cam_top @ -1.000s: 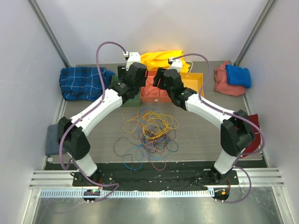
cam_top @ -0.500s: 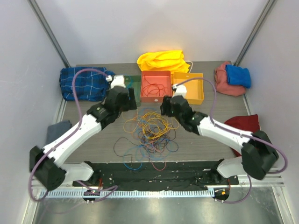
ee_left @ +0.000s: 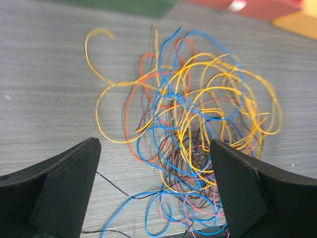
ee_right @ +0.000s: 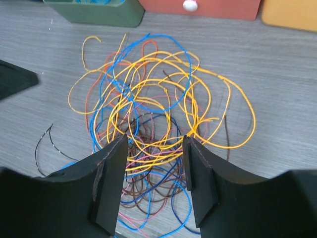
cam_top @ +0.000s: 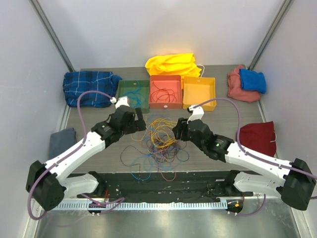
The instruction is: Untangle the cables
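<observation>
The cables [cam_top: 157, 141] lie in one loose tangle on the grey table: yellow, orange, blue, brown, pink and black strands. My left gripper [cam_top: 138, 119] hangs open and empty over the pile's upper left edge. In the left wrist view its fingers [ee_left: 69, 183] stand wide apart above the tangle [ee_left: 198, 114]. My right gripper [cam_top: 179, 130] is open and empty at the pile's right edge. In the right wrist view its gripper [ee_right: 155, 141] hangs over the yellow loops [ee_right: 163, 104], not touching them.
A green bin [cam_top: 132, 94], a red bin [cam_top: 165, 91] and a yellow bin [cam_top: 199, 92] stand in a row behind the pile. Cloths lie around: blue plaid [cam_top: 89, 87], yellow [cam_top: 173, 63], pink and blue [cam_top: 246, 83], dark red [cam_top: 257, 134], grey [cam_top: 60, 141].
Both arms have drawn back from over the bins toward me and come down beside the cable pile, left on its left, right on its right. The pile has not moved.
</observation>
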Tool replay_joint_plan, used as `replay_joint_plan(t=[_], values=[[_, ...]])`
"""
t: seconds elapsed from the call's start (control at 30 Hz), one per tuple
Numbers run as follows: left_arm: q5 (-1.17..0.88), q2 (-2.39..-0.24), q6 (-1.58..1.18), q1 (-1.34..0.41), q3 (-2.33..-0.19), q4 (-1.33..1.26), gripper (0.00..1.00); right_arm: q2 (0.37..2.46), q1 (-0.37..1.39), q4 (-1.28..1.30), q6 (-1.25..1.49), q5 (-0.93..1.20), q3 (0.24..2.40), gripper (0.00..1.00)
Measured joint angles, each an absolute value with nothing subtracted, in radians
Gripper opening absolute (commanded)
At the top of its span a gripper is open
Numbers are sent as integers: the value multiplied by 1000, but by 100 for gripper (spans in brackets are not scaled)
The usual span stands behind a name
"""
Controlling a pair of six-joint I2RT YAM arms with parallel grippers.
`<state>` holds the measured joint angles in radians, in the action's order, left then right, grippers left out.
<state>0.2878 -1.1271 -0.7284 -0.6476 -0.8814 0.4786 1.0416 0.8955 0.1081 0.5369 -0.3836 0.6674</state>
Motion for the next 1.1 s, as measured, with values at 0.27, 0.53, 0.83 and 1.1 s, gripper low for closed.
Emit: replay_joint_plan(t=[0.27, 0.53, 0.83, 1.1], values=[[211, -1214, -832, -648, -751, 419, 94, 1029, 917, 113, 571, -381, 610, 47], [188, -1216, -871, -648, -749, 405, 100, 983, 917, 143, 576, -456, 579, 50], [195, -996, -971, -645, -612, 332, 100, 1119, 917, 166, 588, -521, 584, 52], [209, -860, -962, -639, -589, 323, 100, 1134, 904, 173, 619, -530, 593, 51]])
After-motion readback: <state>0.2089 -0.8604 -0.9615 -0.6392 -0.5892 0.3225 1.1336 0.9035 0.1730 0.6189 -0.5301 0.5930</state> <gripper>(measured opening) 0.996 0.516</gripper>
